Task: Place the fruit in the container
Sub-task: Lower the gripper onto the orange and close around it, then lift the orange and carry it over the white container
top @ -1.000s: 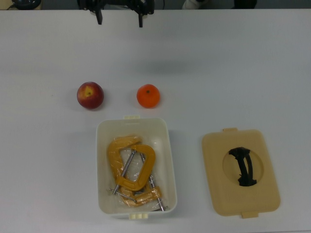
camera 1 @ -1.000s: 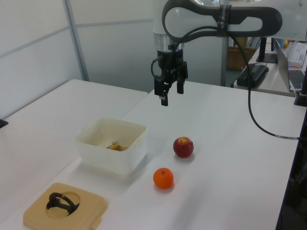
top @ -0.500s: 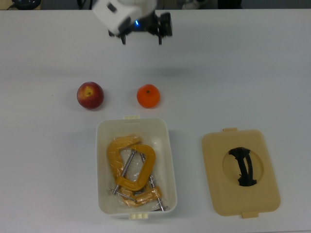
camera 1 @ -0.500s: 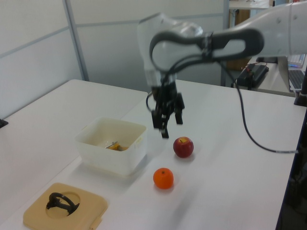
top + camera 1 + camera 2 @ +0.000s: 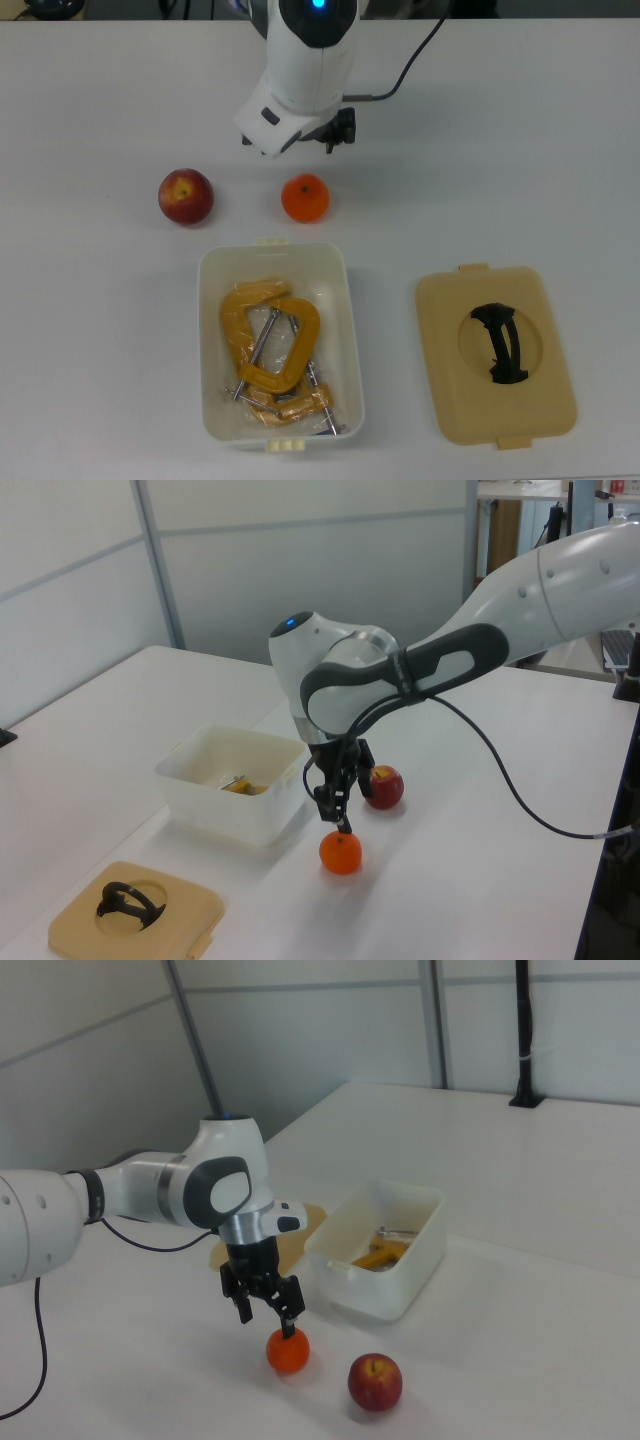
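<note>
Above the orange [image 5: 288,1350], at the apple's [image 5: 375,1381] 9 o'clock in the right view, the gripper [image 5: 268,1312] hangs, fingers spread wide, holding nothing.

The hand [image 5: 268,1316] has dropped to the orange [image 5: 288,1351].

A flat beige lid [image 5: 497,356] with a black handle [image 5: 501,342] is lying on the white desk [image 5: 120,330] at the lower right of the top view. Yellow-orange clamps [image 5: 270,350] are sitting lower centre, tangled together.
</note>
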Motion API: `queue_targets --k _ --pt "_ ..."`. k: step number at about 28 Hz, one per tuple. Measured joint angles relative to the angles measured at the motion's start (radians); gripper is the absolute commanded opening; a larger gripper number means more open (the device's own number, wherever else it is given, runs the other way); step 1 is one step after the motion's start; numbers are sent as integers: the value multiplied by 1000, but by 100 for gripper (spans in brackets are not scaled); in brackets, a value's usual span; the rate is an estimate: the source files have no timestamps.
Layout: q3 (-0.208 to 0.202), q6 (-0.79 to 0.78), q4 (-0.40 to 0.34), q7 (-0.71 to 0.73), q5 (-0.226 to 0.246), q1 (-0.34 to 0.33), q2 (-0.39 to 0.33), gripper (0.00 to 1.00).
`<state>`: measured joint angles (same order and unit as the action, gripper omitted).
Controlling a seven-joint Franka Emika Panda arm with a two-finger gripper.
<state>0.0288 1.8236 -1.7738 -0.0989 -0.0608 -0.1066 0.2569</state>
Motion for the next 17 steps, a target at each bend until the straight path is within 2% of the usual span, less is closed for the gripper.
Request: queue_targets --k 9,16,17 --pt "0 95 -1 -1 0 -10 76 100" --pt "0 175 -1 -46 -30 -34 135 100" --pt "0 185 -1 -52 -35 -35 143 88"
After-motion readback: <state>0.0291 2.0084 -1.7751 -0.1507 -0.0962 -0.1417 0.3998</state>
